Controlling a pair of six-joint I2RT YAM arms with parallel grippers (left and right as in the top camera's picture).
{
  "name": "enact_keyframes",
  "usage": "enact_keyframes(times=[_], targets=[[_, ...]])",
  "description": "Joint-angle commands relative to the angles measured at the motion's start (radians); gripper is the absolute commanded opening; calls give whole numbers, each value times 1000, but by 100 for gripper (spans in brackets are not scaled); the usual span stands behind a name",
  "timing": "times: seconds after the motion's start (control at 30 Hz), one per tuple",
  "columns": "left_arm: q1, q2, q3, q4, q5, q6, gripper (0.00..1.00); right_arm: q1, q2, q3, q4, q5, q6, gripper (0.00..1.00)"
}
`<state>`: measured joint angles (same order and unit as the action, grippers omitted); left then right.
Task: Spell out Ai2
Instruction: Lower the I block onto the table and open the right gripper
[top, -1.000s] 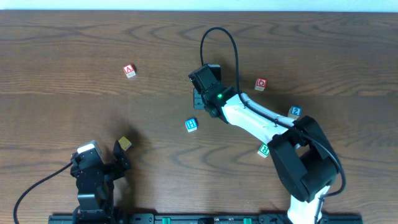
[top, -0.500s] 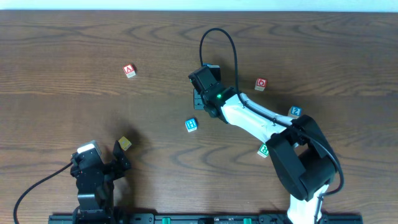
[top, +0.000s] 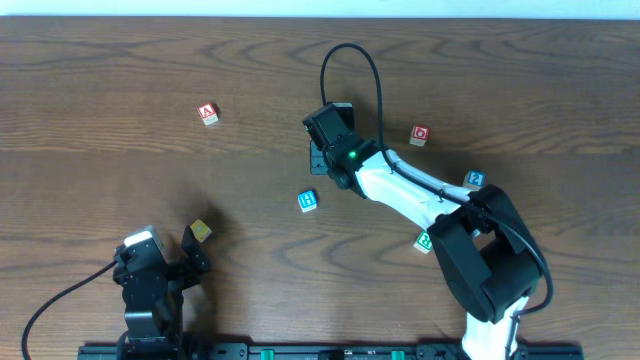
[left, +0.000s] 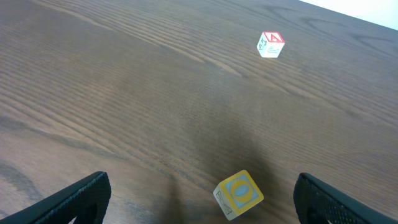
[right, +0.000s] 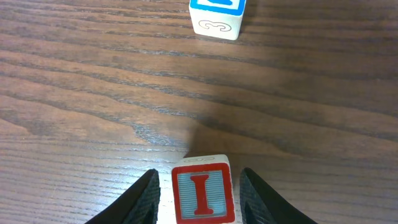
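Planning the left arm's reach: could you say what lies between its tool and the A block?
The yellow block, close to the tool; beyond it bare table, per the left wrist view.

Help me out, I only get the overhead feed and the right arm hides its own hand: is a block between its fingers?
Observer: Yes. The right wrist view shows the right hand with a red I block between its fingers, letter face up.
Operator: Lifted, or down on the wood?
Observer: It appears to rest on the table. The fingers sit close on both sides, but I cannot tell if they press it.
Operator: And the yellow block by the left arm, what is on it?
Observer: In the left wrist view the yellow block shows a blue ring, like an O. It lies ahead of the open left hand, not held.
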<state>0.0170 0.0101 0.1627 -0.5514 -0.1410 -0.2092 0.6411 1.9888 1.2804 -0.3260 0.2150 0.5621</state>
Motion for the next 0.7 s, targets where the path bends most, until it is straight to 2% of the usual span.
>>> enact_keyframes(times=[0.0, 0.17, 0.67], targets=[[3, -6, -15, 2, -6, -7, 95, 17, 10, 21, -5, 24, -3, 42], [3, -6, -15, 2, -6, -7, 95, 17, 14, 21, -2, 25, -53, 47], [3, -6, -15, 2, -6, -7, 95, -1, 38, 21, 1, 59, -69, 48]])
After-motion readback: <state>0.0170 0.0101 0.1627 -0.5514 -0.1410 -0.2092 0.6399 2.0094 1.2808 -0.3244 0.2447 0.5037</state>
